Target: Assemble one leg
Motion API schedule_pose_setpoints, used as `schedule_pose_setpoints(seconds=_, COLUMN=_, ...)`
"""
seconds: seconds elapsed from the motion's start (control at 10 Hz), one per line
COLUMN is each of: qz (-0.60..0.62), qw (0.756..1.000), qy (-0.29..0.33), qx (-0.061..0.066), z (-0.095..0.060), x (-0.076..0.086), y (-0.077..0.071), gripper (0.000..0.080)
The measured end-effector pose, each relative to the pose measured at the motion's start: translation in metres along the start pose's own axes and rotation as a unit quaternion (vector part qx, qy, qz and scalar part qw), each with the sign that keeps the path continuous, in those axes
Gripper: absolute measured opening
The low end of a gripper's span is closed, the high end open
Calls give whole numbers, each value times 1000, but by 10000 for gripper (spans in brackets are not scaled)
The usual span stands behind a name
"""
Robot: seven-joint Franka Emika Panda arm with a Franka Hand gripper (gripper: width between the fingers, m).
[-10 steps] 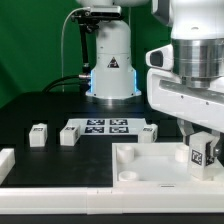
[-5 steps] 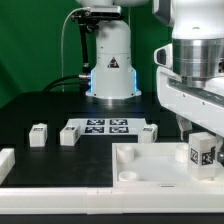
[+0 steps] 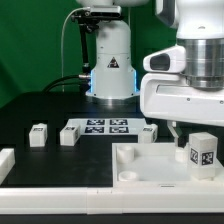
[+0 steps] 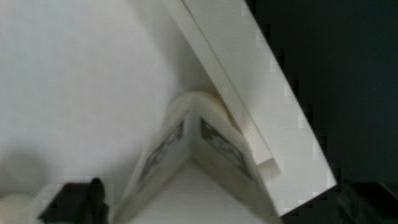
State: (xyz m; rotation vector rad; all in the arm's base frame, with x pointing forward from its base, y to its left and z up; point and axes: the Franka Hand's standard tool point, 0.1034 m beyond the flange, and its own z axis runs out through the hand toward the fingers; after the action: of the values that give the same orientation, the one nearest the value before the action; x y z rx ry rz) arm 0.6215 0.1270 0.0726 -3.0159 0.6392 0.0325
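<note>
A leg (image 3: 203, 153), a small white block with a tag on its face, stands upright in the corner of the white square panel (image 3: 150, 167) at the exterior view's right. My gripper (image 3: 189, 130) hangs just above it, jaws apart and empty, one finger (image 3: 172, 128) showing beside the leg. In the wrist view the leg (image 4: 201, 155) sits against the panel's raised rim (image 4: 237, 90), directly below the gripper (image 4: 214, 214), with a dark fingertip (image 4: 73, 201) off to one side. Three more legs (image 3: 39, 135) (image 3: 69, 134) (image 3: 150, 132) lie on the black table.
The marker board (image 3: 100, 127) lies between the loose legs. The arm's base (image 3: 110, 60) stands behind it. A white part (image 3: 5, 160) sits at the exterior view's left edge. A hole (image 3: 128, 174) marks the panel's near corner.
The gripper has let go of the leg and turned slightly. The leg stays standing on the panel, now free of the fingers.
</note>
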Motion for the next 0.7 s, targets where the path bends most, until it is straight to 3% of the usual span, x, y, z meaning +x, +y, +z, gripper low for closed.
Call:
schedule_pose_setpoints(seconds=0.2, qz=-132, qw=991, qy=0, qx=-3, z=1, x=0, y=1, gripper=649)
schedule_pose_setpoints(seconds=0.4, qz=-276, qw=961, qy=-7, qx=-10, z=1, x=4, y=9, gripper=649)
schedule_pose_setpoints(seconds=0.7, qz=-316, qw=949, qy=-7, qx=-9, z=1, x=5, y=10, gripper=620)
